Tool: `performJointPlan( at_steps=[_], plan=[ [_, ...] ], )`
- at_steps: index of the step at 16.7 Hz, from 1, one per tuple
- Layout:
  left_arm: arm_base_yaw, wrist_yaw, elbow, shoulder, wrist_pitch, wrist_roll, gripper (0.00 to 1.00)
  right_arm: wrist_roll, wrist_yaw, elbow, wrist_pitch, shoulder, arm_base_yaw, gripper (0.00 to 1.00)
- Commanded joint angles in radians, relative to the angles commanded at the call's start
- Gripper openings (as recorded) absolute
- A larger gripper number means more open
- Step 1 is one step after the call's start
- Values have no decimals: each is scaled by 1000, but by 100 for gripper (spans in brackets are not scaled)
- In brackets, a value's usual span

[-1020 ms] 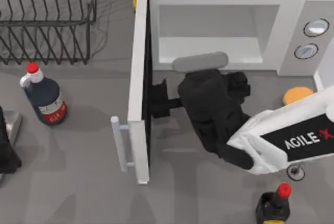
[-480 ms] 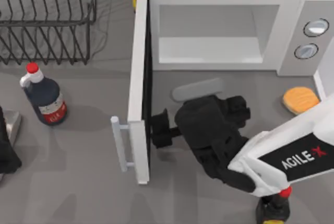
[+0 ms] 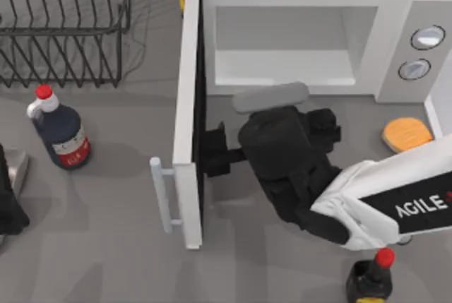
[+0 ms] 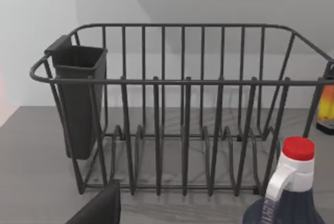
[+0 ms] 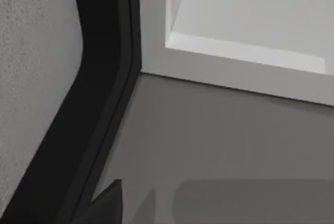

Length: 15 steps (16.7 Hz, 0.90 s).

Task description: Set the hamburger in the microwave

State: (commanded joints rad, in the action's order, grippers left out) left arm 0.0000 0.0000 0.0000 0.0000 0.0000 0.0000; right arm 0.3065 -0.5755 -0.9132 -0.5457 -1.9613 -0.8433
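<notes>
White and boxy, the large microwave (image 3: pixel 304 34) stands at the far side of the grey table (image 3: pixel 106 232), its pale grey cavity (image 3: pixel 286 45) bare and its white door with bar handle (image 3: pixel 187 126) swung fully out toward the near edge. The right gripper (image 3: pixel 212 151) sits in front of the cavity, its black tip against the door's dark inner face; whether its fingers are spread or pressed together cannot be told. The small round orange-tan hamburger (image 3: pixel 407 133) lies on the table to the right, just in front of the grey dial panel (image 3: pixel 422 52) and outside the microwave, apart from the gripper. A black wire rack (image 4: pixel 182 114) with a dark cup at one end stands at the far left, with a dark blue bottle with a red cap (image 3: pixel 58 128) near it. Another red-capped bottle (image 3: pixel 371 278) stands at the near edge beside the right arm. The left arm is parked at the table's left edge.
</notes>
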Motion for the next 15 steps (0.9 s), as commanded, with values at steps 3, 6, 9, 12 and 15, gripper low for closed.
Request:
performJointPlan(
  at_steps=[3, 6, 9, 12, 15],
  plan=[
    [0, 0, 0, 0, 0, 0, 100, -1, 1, -19, 58, 43, 0, 100],
    [0, 0, 0, 0, 0, 0, 100, -1, 3, -34, 129, 84, 0, 100],
    [0, 0, 0, 0, 0, 0, 100, -1, 7, -45, 205, 122, 0, 100],
    [0, 0, 0, 0, 0, 0, 100, -1, 10, -53, 276, 153, 0, 100],
    [0, 0, 0, 0, 0, 0, 100, -1, 13, -58, 334, 177, 0, 100]
  ],
)
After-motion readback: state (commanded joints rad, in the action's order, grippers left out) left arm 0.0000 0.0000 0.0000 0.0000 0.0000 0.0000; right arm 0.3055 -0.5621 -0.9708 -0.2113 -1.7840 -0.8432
